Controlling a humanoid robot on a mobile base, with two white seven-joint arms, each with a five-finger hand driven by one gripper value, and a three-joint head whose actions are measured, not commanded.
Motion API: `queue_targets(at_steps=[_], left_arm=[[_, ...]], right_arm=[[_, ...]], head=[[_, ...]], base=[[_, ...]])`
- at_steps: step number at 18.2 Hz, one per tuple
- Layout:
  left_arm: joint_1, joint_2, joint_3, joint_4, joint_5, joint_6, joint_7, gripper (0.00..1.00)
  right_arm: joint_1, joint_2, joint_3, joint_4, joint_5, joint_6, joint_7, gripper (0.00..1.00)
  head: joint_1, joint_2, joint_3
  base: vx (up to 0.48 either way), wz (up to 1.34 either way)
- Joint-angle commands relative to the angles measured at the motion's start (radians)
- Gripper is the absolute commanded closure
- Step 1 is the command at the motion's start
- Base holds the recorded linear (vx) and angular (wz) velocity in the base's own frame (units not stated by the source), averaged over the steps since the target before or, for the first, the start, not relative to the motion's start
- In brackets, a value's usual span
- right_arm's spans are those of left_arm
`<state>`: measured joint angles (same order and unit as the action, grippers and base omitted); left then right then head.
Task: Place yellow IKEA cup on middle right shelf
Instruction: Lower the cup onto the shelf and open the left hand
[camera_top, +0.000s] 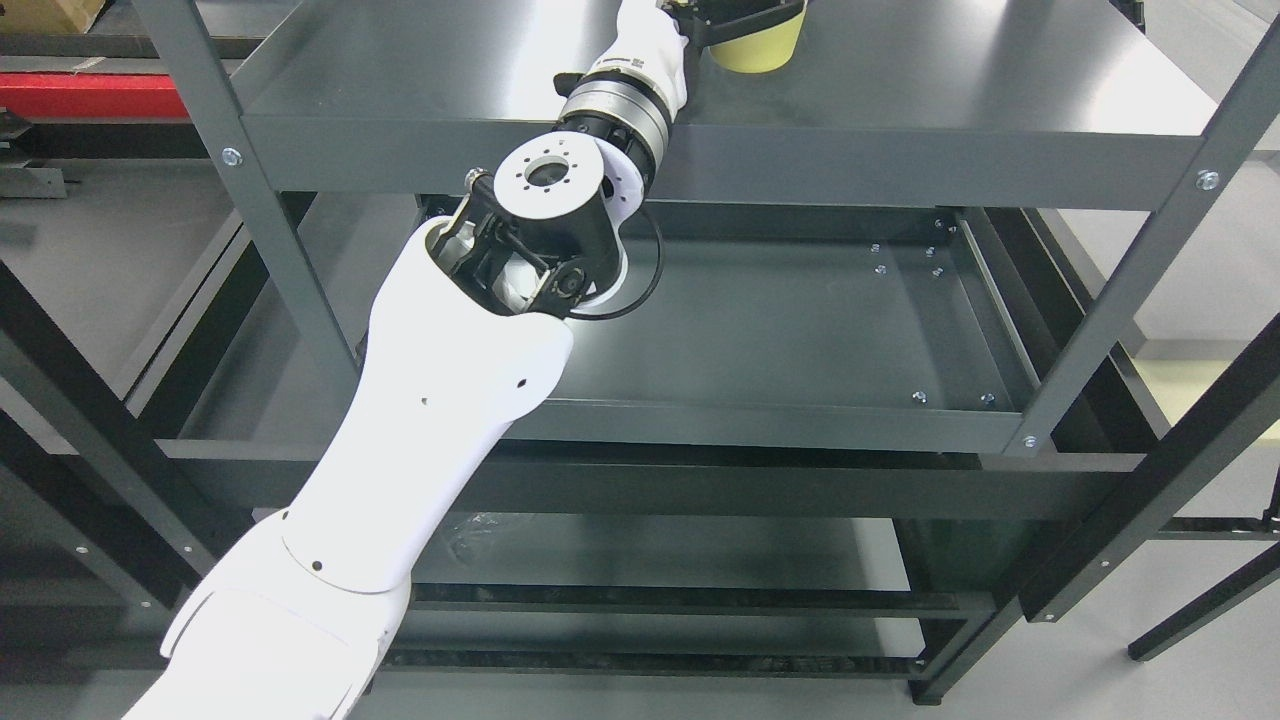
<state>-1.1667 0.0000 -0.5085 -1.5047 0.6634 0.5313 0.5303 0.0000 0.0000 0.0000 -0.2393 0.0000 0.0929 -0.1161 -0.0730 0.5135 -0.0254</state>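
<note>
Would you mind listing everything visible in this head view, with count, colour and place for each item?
yellow cup: one, pale yellow, on the upper shelf at the top edge of the picture, cut off by the frame.
shelving unit: one, dark grey metal, fills the middle of the view; an upper shelf, a shelf below it and a lower one show.
second frame: one, black, at the right edge, only partly seen.
red object: one, red, far upper left behind the rack.
cardboard box: one, brown, top left corner, mostly cropped.
floor: grey, around the rack.
left arm: one, white with black joints, from the lower left up to the cup.
left hand: black, at the cup, mostly out of frame.
</note>
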Motion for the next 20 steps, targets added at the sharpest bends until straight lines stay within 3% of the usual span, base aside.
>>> queue_targets(at_steps=[1,10,20], left_arm=[[0.001,0.017,-0.025,0.032,-0.062,0.004,-0.003,0.20],[0.007,0.017,0.010,0.043,-0.100,0.001,-0.006,0.01],[0.032,0.017,0.025,-0.026,-0.122,-0.005,-0.009,0.01]], right_arm=[[0.014,-0.017,0.017,0.000,-0.025,0.001,0.000,0.01],[0.014,-0.017,0.017,0.000,-0.025,0.001,0.000,0.01],[0.014,-0.017,0.017,0.000,-0.025,0.001,0.000,0.01]], head=[[0.0000,0.000,0.000],[0.0000,0.000,0.000],[0.0000,0.000,0.000]], base=[[0.000,0.00],[0.000,0.00],[0.000,0.00]])
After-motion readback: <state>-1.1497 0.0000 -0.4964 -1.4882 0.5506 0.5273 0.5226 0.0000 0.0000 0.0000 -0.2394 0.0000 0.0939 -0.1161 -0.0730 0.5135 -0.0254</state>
